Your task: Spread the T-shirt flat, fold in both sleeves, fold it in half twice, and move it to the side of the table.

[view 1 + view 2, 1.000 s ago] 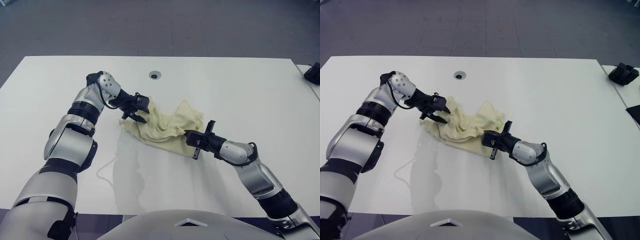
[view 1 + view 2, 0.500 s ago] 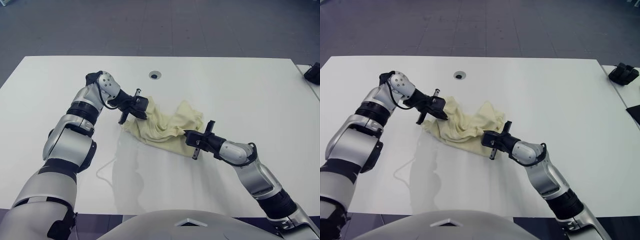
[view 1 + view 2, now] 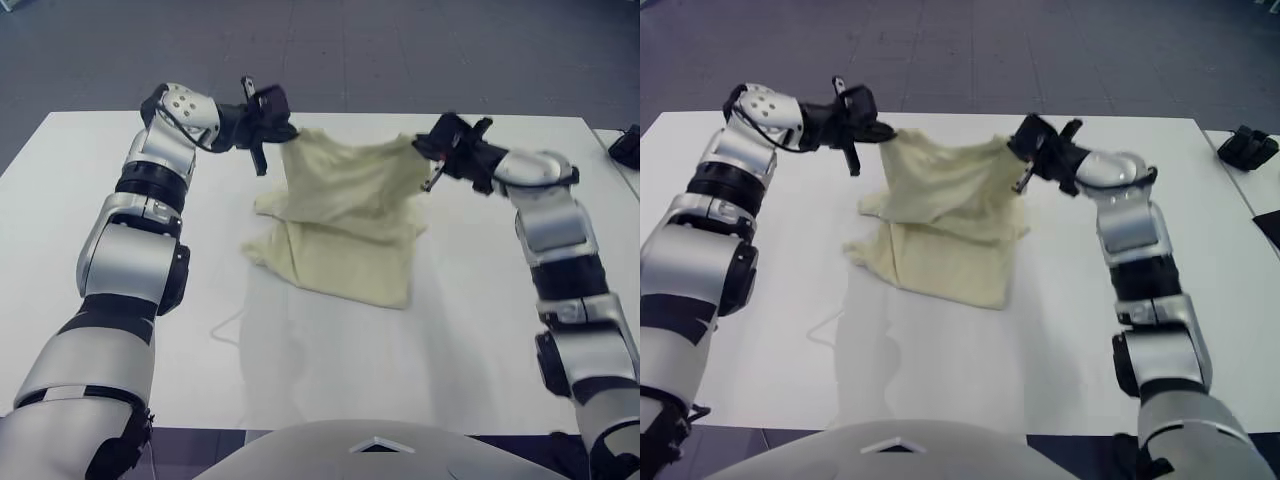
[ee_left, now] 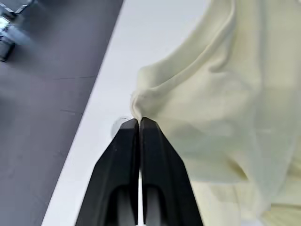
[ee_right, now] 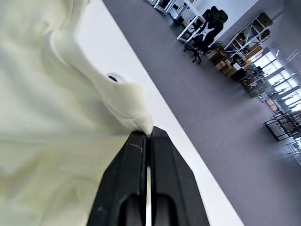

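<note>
On the white desk [image 3: 480, 330], toward its middle, the lower part of the pale yellow T-shirt [image 3: 340, 240] lies crumpled; farther back, its upper edge hangs stretched in the air between the left jaws and the right jaws, each pinched shut on one top corner.
</note>
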